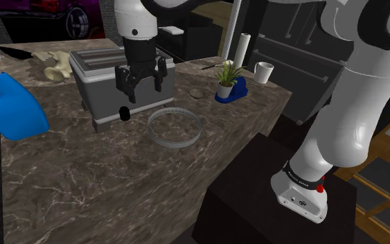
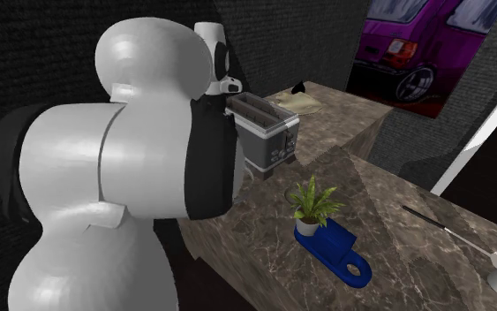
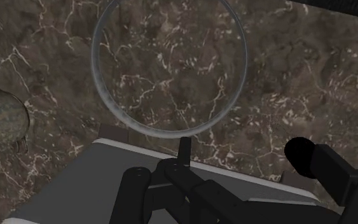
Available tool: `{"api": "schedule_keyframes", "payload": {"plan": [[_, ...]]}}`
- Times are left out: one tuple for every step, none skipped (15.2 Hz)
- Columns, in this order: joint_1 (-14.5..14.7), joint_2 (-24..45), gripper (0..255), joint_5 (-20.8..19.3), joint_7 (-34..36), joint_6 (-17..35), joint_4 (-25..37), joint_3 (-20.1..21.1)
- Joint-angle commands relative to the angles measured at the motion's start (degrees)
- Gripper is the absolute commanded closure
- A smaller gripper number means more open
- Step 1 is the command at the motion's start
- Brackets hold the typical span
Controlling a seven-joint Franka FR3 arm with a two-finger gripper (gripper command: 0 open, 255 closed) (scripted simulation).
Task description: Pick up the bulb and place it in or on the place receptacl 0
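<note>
The pick-up is done, as far as you can see. The bulb (image 1: pixel 199 92) is off the counter (image 1: pixel 117 187), a small round black thing at the fingertips of your end effector (image 1: pixel 143 88). The end effector hangs over the front edge of the grey toaster (image 1: pixel 100 73) with its two black fingers spread and the bulb held at their tips.

The clear round receptacle (image 1: pixel 150 129) sits on the counter just in front of the toaster. In the wrist view you look straight down through it onto bare marble, so it holds nothing. In that view the bulb is at the tip of the right finger.

So only the placing is left, by my judgement: carry the bulb over the receptacle, lower it and let go. The bulb is round and may roll when released — centre it over the receptacle before you let go.
</note>
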Motion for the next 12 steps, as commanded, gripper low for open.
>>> {"api": "schedule_keyframes", "payload": {"plan": [[1.9, 5.2, 0, -2.2, 2.2, -0.8, 5.6, 0.6], [3.0, 7.7, 0, -3.2, 3.1, -1.4, 8.4, 0.7], [4.2, 10.2, 0, -4.3, 3.9, -2.1, 11.5, 0.8], [5.4, 12.8, 0, -5.3, 4.6, -2.9, 14.8, 0.8], [5.9, 13.7, 0, -5.6, 4.9, -3.2, 16.0, 0.7], [5.8, 13.6, 0, -5.6, 4.9, -2.4, 15.1, 0.7], [5.7, 13.5, 0, -5.6, 4.9, -1.6, 14.2, 0.6], [5.6, 13.5, 0, -5.6, 4.9, -0.8, 13.3, 0.6], [5.5, 13.4, 0, -5.6, 4.9, 0.0, 12.5, 0.6], [5.5, 13.4, 0, -5.6, 5.0, 0.8, 11.6, 0.6], [5.4, 13.4, 0, -5.6, 5.0, 1.5, 10.8, 0.6], [5.3, 13.4, 0, -5.6, 5.0, 2.8, 9.6, 0.5]]}}
